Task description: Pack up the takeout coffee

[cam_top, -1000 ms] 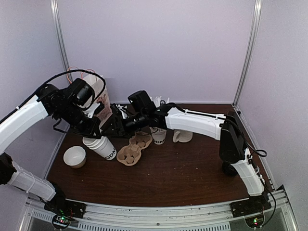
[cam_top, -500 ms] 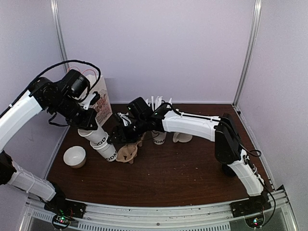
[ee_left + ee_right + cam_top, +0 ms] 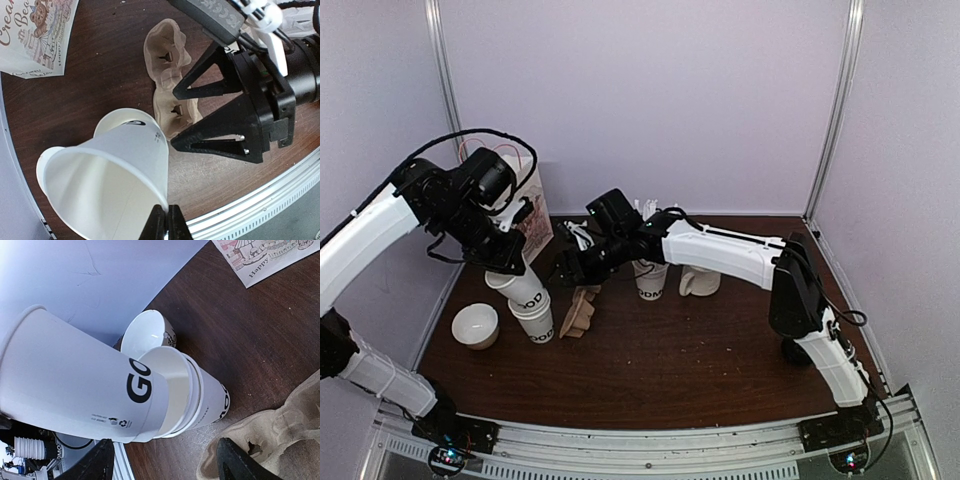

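- One tall white paper cup (image 3: 112,172) is pinched by its rim in the left tool (image 3: 165,225), whose fingers are closed tight on the paper wall. The cup hangs tilted, with its base in the mouth of the cup stack (image 3: 536,325).
- The stack stands on the brown surface (image 3: 700,360) just left of the pulp carrier (image 3: 165,65) in the top view, and shows black lettering.
- The right tool (image 3: 174,119) hovers over the carrier with its fingers spread wide, gripping nothing that I can see.
- The job looks barely begun. The carrier pockets that show are empty, and no cup wears a lid. Nothing shows in the printed paper bag (image 3: 532,215) behind and left of the carrier.
- What seems left is to free single cups, lid them, seat them in the carrier and probably bag the lot.
- A round black thing, likely the black lids, shows at the right of the table, partly behind the right arm.
- The number of cups nested in the stack is hard to count.
- From above the carrier looks tipped on edge, but I cannot tell whether the right tool touches it.
- The right arm partly covers the cup of white sticks (image 3: 651,283) and the cream mug (image 3: 702,283), both behind and right of the carrier.
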Robot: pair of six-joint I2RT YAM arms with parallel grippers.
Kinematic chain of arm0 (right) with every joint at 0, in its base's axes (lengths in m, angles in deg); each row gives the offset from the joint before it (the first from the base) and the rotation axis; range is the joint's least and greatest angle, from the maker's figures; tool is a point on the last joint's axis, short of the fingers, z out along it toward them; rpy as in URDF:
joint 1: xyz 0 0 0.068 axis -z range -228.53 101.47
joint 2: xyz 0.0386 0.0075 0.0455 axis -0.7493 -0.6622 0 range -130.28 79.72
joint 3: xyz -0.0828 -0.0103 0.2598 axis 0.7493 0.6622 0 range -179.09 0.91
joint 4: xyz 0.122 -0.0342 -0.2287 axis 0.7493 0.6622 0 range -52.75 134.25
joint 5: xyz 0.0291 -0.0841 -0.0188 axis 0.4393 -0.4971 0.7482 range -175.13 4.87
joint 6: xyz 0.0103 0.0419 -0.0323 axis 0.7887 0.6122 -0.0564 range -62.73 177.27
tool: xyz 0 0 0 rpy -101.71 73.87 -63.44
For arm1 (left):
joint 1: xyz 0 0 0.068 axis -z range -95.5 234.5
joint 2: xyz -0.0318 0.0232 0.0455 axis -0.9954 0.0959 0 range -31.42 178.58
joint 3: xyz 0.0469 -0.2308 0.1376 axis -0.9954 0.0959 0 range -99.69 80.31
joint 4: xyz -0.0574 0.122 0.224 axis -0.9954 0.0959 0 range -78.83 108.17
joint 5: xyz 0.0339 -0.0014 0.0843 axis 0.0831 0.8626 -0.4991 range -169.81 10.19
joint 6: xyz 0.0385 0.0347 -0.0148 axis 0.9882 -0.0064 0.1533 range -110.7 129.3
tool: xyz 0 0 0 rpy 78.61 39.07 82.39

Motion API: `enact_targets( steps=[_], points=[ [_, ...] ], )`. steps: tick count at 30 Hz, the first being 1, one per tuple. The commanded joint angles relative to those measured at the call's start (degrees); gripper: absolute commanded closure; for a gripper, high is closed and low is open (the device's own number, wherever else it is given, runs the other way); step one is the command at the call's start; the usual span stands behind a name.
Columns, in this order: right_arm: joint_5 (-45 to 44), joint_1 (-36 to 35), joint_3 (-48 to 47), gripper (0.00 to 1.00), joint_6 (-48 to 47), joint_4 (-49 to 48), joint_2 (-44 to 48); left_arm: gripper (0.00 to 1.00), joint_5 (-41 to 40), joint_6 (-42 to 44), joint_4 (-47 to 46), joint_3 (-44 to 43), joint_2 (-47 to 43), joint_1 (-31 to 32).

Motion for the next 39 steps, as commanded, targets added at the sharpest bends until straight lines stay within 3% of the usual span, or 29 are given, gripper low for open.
enact_targets(
  steps=[1, 11, 20, 26, 32, 35, 39],
  points=[
    [0.7, 0.4, -0.3, 0.26, -2.6, 1.4, 4.4, 1.0, -0.1, 1.1, -0.5, -0.2, 1.0, 0.3],
    [1.3, 1.5, -0.7, 0.26, -8.8, 5.4, 10.2, 1.0, 0.3, 5.5, 2.0, -10.9, 0.5, 2.8],
    [1.2, 6.2, 5.4, 0.23, -18.8, 11.9, 25.6, 1.0, -0.1, 11.5, 5.3, -17.9, 4.5, 11.4],
    [9.6, 19.7, 18.7, 0.24, -20.1, 11.0, 39.6, 1.0, -0.5, 16.2, 3.9, -18.5, 14.0, 24.2],
    [12.8, 38.1, 31.1, 0.24, -22.9, 12.1, 49.8, 1.0, 7.4, 19.1, -7.9, -19.7, 25.2, 31.1],
    [13.7, 45.5, 37.1, 0.24, -21.6, 9.2, 53.5, 1.0, 6.3, 21.6, -7.0, -26.3, 34.8, 33.4],
    [14.8, 49.6, 42.3, 0.24, -19.6, 5.4, 56.3, 1.0, 4.9, 24.3, -2.5, -36.9, 44.7, 35.7]
  ],
)
